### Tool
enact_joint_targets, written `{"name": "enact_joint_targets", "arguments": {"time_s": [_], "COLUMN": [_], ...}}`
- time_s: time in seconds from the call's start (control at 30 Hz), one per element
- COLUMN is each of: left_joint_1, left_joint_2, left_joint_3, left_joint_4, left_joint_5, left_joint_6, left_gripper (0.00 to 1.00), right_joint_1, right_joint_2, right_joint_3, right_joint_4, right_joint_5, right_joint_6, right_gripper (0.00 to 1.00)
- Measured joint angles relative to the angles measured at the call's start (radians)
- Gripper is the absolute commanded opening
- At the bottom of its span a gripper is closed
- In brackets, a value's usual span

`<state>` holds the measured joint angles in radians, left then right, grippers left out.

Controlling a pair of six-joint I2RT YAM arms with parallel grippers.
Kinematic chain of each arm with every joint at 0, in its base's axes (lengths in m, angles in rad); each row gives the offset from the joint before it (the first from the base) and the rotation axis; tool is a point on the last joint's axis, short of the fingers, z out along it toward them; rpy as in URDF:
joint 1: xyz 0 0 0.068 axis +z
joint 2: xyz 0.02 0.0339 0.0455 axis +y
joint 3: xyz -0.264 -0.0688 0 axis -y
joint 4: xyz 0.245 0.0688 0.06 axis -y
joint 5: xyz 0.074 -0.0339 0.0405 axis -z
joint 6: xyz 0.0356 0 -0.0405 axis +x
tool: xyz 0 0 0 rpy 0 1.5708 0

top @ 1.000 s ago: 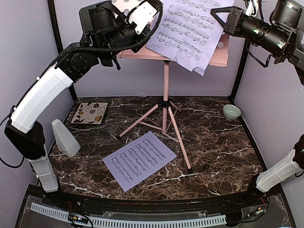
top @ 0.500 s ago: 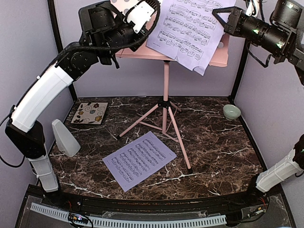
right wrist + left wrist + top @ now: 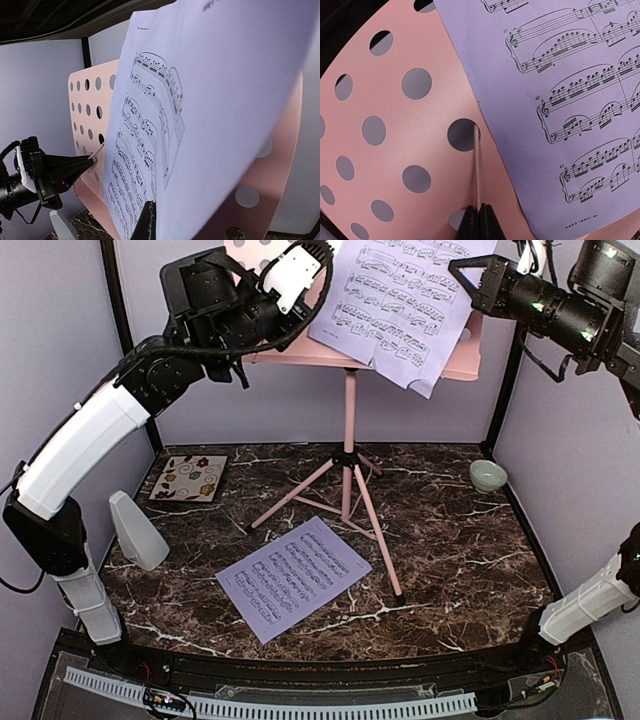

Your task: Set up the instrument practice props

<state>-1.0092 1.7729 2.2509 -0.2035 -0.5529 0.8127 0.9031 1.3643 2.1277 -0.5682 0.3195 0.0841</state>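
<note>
1. Left claw (image 3: 480,210) was pressed together, pinching a thin pale sliver (image 3: 477,165) seen edge-on, in front of the pink music stand (image 3: 380,100) plate at 11 o'clock.
2. Right claw (image 3: 458,268) pinched the 3 o'clock edge of the sheet-music page (image 3: 400,300) on the stand.
3. Second page (image 3: 290,575) lay flat at 6 o'clock, and the metronome (image 3: 135,530) stood at 8 o'clock.

Left jaws have closed; left arm (image 3: 90,440) edged slightly leftward

The music stand (image 3: 350,405) and its page (image 3: 400,310) run past the top edge.
</note>
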Motion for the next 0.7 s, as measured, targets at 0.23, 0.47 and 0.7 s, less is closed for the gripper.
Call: {"name": "enact_joint_targets", "arguments": {"time_s": [0.23,0.47,0.7], "left_joint_1": [0.019,0.042,0.052], "left_joint_2": [-0.096,-0.145,-0.179], "left_joint_3": [-0.16,-0.24,-0.296], "left_joint_4": [0.105,0.164,0.199], "left_joint_5": [0.103,0.204,0.265], "left_joint_6": [-0.028,-0.064,-0.103], "left_gripper": [0.0,0.0,0.0], "right_joint_1": [0.0,0.0,0.0], "right_joint_2": [0.0,0.003,0.077], "right_joint_3": [-0.008,-0.014,0.04], "right_joint_4": [0.005,0.037,0.091], "right_joint_5": [0.008,-0.024,-0.096], "right_joint_6": [-0.005,-0.055,-0.201], "right_gripper": [0.0,0.0,0.0]}}
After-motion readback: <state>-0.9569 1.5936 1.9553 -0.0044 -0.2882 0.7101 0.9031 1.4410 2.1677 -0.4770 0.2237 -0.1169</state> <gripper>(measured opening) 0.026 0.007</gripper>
